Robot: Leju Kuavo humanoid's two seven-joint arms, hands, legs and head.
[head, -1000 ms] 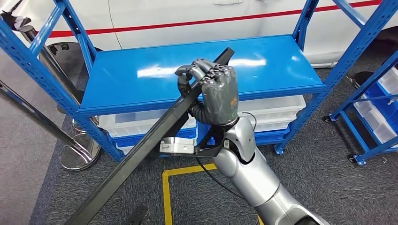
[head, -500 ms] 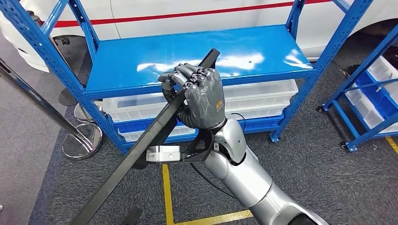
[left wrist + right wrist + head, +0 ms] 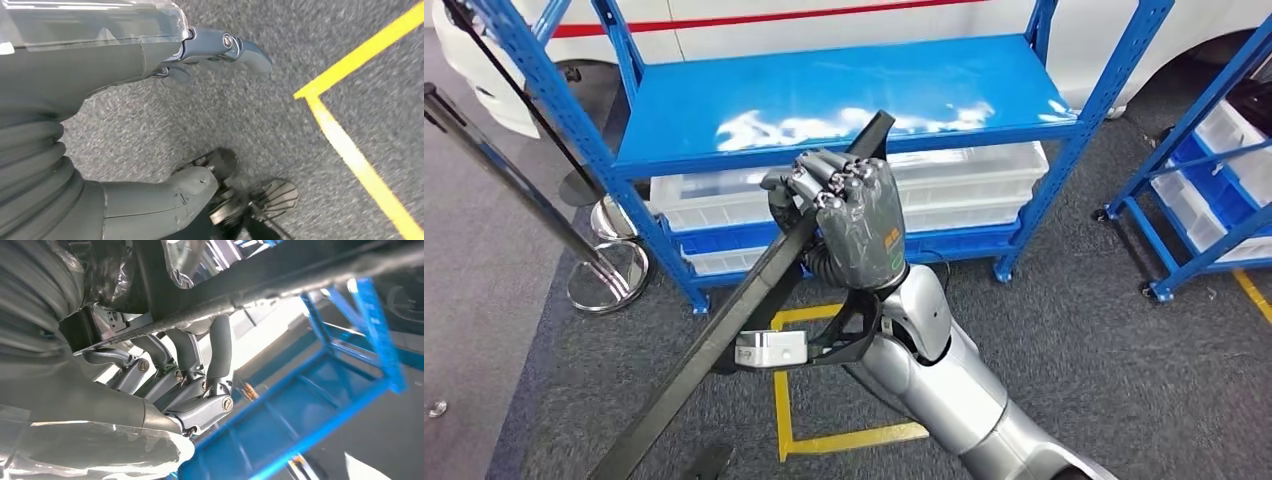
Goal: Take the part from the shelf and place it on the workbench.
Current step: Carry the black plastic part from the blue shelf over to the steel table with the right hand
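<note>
Our right hand [image 3: 854, 215] grips a long black part [image 3: 744, 315], held slanting in front of the blue shelf [image 3: 844, 95]. Our left hand [image 3: 100, 60] hangs over grey carpet [image 3: 280, 100], fingers apart, holding nothing.

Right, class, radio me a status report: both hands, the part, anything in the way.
Right hand grips the long black part, slanted, clear of the blue shelf. Left hand holds nothing, hanging over grey carpet. Stanchion post stands left of the part.
</note>
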